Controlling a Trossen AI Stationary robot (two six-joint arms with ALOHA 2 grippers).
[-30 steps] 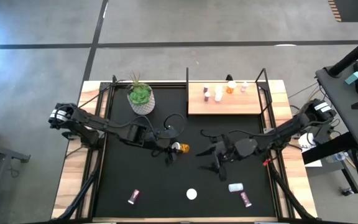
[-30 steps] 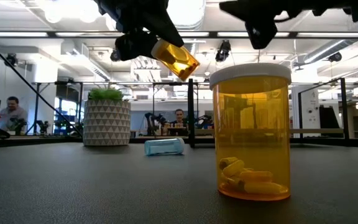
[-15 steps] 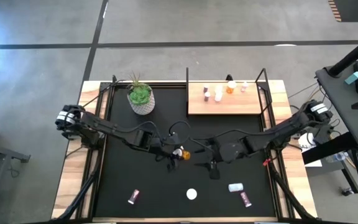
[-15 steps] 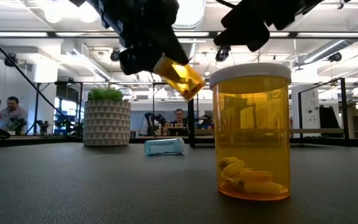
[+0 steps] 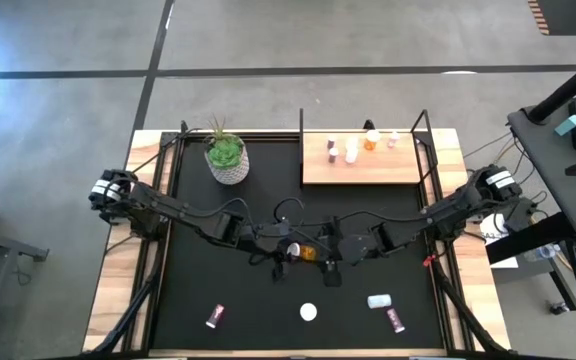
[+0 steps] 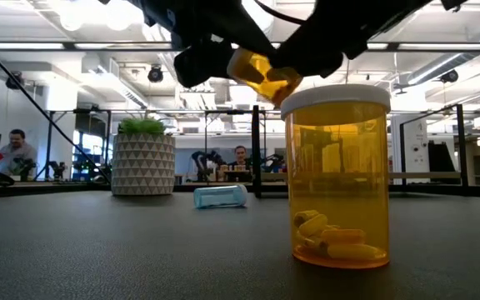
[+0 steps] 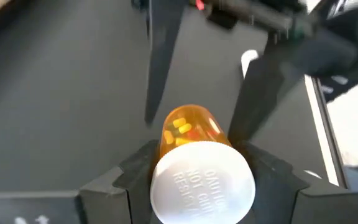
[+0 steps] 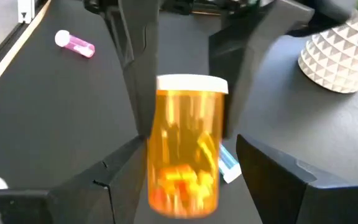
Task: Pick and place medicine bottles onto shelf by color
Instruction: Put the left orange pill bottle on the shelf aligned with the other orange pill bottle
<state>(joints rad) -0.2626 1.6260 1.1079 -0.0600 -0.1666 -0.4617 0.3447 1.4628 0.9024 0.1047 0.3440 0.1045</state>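
Orange bottle [image 5: 305,251] up in the air over the middle of the black tabletop [image 5: 198,280], well short of the shelf [image 5: 368,172], lying tilted with its white cap toward the left arm. Clamped at the cap end by the left pincer [image 5: 290,250], one finger [image 7: 135,177] on each side of the cap. Faced from the other side by the right pincer [image 5: 326,250], fingers [image 8: 110,180] apart and flanking the bottle's base; cannot tell whether touching it. Pills visible through the amber wall.

Below and nearer the front edge, a second orange bottle [image 6: 336,177] standing upright, white cap on, pills at the bottom. Close beside it toward the right arm, a blue bottle [image 5: 379,300] lying on its side, and just past that a pink bottle [image 5: 397,320]. Another pink one [image 5: 215,316] lying well apart near the front left.

On the shelf at the back right, a small cluster of bottles [image 5: 351,152] standing near the rear edge, one of them orange. Left of the shelf, a white plant pot [image 5: 227,162].
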